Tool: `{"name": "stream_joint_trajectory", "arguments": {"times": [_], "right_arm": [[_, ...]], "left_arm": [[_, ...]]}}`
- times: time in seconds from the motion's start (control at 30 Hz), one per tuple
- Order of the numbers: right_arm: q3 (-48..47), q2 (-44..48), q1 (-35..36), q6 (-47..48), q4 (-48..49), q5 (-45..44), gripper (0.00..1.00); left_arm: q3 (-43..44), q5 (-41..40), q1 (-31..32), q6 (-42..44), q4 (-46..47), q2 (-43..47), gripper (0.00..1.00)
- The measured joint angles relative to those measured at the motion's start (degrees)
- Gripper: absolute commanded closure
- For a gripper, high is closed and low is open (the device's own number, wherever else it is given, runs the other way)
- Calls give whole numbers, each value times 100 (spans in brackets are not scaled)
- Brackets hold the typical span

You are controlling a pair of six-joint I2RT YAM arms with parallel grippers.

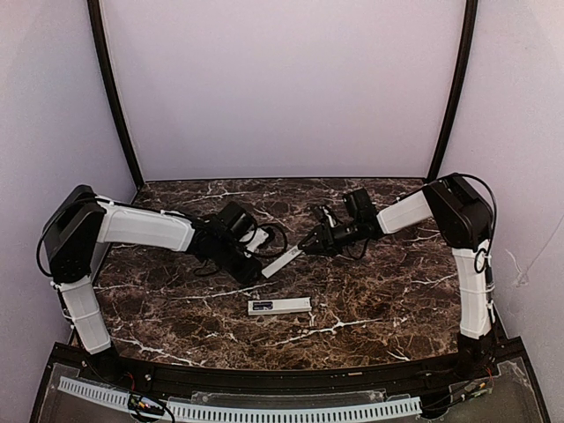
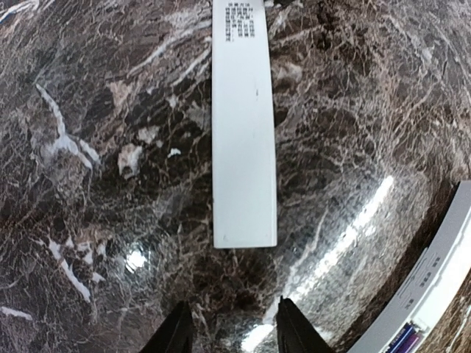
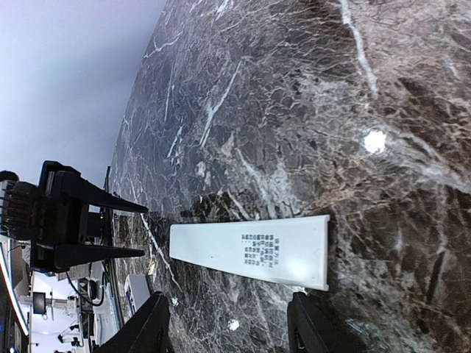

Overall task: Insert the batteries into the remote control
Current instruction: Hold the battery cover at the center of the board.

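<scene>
Left gripper point(image 2: 232, 304) and right gripper point(image 3: 229, 298) hanging spread, pinching nothing; cover point(image 1: 282, 262) lying between their tips; remote control point(image 1: 279, 306), batteries point(image 2: 403, 340) inside, lying apart, nearer bases.

In the left wrist view the remote control point(image 2: 441, 268) is cut by the right and bottom edges, so only one end shows. The batteries point(image 2: 403, 340) appear there as a purple sliver at the bottom edge (one or two, it cannot be told). The white cover point(image 2: 244, 125) runs off the top edge, its print too small to read. Of the left pincer point(image 2: 232, 323) and the right pincer point(image 3: 228, 312), only the fingertips enter their own views. From above, the right one is small and dark but can be made out; the left one is too small and dark to make out.
</scene>
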State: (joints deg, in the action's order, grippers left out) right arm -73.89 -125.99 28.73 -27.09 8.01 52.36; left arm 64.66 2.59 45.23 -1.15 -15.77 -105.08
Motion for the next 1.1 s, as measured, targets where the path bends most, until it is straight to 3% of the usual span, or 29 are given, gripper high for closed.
{"name": "stream_joint_trajectory", "arguments": {"times": [0.4, 1.1], "right_arm": [[9, 20, -205, 26, -15, 15, 46], [-380, -39, -208, 87, -190, 37, 46]], "left_arm": [[658, 57, -9, -9, 114, -459, 63], [761, -133, -76, 46, 42, -787, 65]]}}
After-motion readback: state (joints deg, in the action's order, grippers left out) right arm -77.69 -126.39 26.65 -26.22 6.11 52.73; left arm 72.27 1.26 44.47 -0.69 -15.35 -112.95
